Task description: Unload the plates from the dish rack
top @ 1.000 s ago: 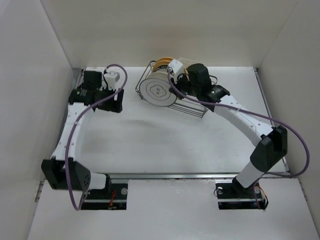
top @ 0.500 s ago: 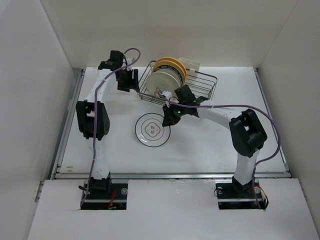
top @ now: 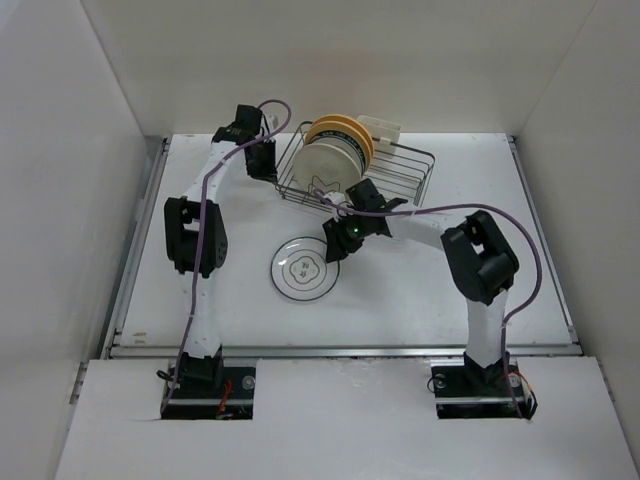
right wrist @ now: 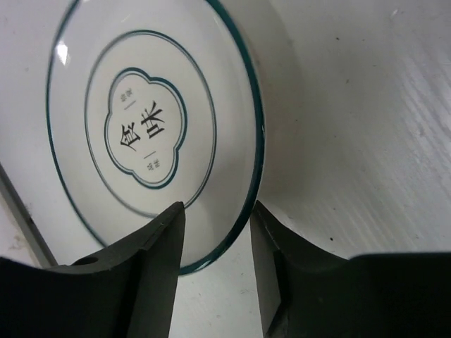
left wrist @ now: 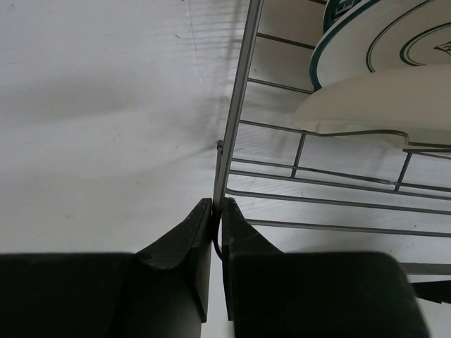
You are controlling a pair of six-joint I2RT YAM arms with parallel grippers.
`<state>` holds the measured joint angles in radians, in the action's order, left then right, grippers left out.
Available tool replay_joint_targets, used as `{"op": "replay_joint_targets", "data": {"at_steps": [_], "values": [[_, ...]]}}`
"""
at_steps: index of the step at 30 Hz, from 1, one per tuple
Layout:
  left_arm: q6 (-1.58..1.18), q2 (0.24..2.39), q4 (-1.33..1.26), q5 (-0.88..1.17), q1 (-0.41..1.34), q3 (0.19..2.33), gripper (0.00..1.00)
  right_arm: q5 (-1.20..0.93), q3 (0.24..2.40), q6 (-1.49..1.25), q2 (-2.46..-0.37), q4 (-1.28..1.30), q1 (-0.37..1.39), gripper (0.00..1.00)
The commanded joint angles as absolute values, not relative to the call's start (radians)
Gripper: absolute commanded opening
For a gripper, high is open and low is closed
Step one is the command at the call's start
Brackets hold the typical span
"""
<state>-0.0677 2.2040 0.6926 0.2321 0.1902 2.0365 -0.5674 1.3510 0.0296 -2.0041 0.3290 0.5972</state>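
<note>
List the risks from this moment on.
1. The right end effector stands open astride the rim of the white round plate with thin dark rings, which lies on the white table. Pulling away at a slant could snag the rim and drag the plate.
2. The left end effector is clamped on a rim wire of the grey wire dish rack. A sideways pull could shift the rack and rock the plain cream plate standing in it.

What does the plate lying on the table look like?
The plate is round, white and glossy, like ceramic, with thin dark-teal rings and a flower-shaped outline holding characters in its centre. It lies face up on the table, near the dish rack. The open right hand straddles its rim.
</note>
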Motion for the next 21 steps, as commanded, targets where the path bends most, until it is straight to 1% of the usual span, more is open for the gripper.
{"op": "replay_joint_targets", "data": {"at_steps": [1,6,7,9,10,13,14,19,21], "values": [[-0.06,2.207,0.698,0.235,0.198,2.003,0.0,-0.526,1.356,0.04,-1.93,0.298,0.598,0.48],[-0.097,2.198,0.698,0.256,0.198,1.982,0.0,-0.495,1.356,0.04,-1.873,0.307,0.598,0.52],[-0.11,2.189,0.698,0.256,0.198,1.982,0.0,-0.483,1.356,0.04,-1.862,0.307,0.598,0.54],[-0.124,2.175,0.707,0.247,0.207,1.959,0.0,-0.473,1.356,0.031,-1.824,0.307,0.588,0.59],[-0.149,2.155,0.716,0.221,0.216,1.932,0.0,-0.472,1.356,0.031,-1.81,0.307,0.588,0.69],[-0.19,2.128,0.762,0.198,0.239,1.878,0.0,-0.497,1.356,0.031,-1.741,0.307,0.566,0.71],[-0.237,2.112,0.771,0.21,0.239,1.862,0.0,-0.506,1.37,0.031,-1.724,0.307,0.555,0.76],[-0.372,2.094,0.811,0.326,0.239,1.799,0.0,-0.528,1.453,0.031,-1.648,0.307,0.496,0.76],[-0.414,2.083,0.811,0.411,0.239,1.76,0.0,-0.493,1.485,0.021,-1.647,0.276,0.457,0.76]]}}
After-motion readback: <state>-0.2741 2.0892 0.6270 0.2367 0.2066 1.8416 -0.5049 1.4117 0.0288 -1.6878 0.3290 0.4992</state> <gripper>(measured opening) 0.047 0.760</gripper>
